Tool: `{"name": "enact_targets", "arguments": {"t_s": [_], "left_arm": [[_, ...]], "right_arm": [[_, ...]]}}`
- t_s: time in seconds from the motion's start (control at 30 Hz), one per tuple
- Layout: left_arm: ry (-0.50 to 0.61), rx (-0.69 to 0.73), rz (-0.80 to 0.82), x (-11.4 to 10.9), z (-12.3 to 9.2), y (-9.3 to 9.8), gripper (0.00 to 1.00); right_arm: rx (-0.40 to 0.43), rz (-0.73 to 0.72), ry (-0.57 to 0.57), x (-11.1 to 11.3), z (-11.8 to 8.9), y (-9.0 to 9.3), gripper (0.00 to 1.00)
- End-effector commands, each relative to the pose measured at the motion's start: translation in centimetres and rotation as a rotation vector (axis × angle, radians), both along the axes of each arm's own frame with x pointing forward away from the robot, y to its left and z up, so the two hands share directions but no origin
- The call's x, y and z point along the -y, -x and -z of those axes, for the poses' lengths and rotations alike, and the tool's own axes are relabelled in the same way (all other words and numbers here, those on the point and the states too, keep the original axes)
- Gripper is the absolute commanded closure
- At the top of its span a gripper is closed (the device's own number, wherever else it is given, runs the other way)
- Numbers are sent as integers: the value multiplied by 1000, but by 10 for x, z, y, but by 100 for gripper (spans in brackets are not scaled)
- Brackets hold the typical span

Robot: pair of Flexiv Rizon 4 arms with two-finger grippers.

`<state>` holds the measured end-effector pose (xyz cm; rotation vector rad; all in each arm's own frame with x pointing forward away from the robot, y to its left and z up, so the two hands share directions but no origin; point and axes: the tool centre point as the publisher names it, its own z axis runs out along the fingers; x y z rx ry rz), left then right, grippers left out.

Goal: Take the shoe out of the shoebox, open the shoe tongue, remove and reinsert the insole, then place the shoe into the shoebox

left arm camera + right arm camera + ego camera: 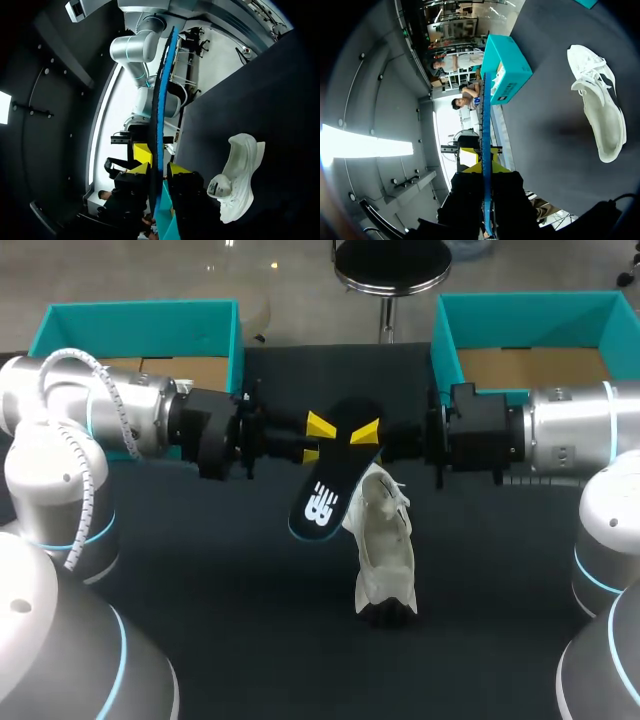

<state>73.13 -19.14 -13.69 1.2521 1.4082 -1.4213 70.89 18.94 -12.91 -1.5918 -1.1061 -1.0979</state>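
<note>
With the left pincer (159,167) still slightly open around it, the right pincer (485,165) is clenching the insole (325,495) above the surface (200,570), its white logo (321,507) showing only from overhead, while the shoe (385,540) is lying on the surface beneath it.

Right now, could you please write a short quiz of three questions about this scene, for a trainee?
1. True or false: the insole is inside the shoe.
2. The right gripper is shut on: A the shoe, B the insole, C nothing.
3. Fill in: the shoe lies on the ____.
Key: 1 false; 2 B; 3 table.
</note>
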Motion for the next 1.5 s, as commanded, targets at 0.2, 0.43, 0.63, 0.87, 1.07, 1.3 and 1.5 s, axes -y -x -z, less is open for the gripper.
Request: {"name": "enact_targets", "arguments": {"t_s": [0.2,0.43,0.63,0.87,1.07,1.3,1.5], "left_arm": [[-1,0,0,7,2,-1,99],[3,8,12,11,0,2,100],[-1,14,14,9,-1,4,100],[-5,5,5,1,0,5,100],[-7,2,4,-5,1,6,100],[-25,3,3,-12,3,9,100],[-32,6,5,-16,2,12,100]], "right_arm": [[-1,4,3,-3,0,0,100],[-1,4,3,-3,0,0,100],[-1,4,3,-3,0,0,100],[52,48,-19,13,-6,6,0],[96,43,60,34,-21,11,0],[111,-16,300,60,-42,11,0],[86,-143,515,73,-45,13,0]]}}
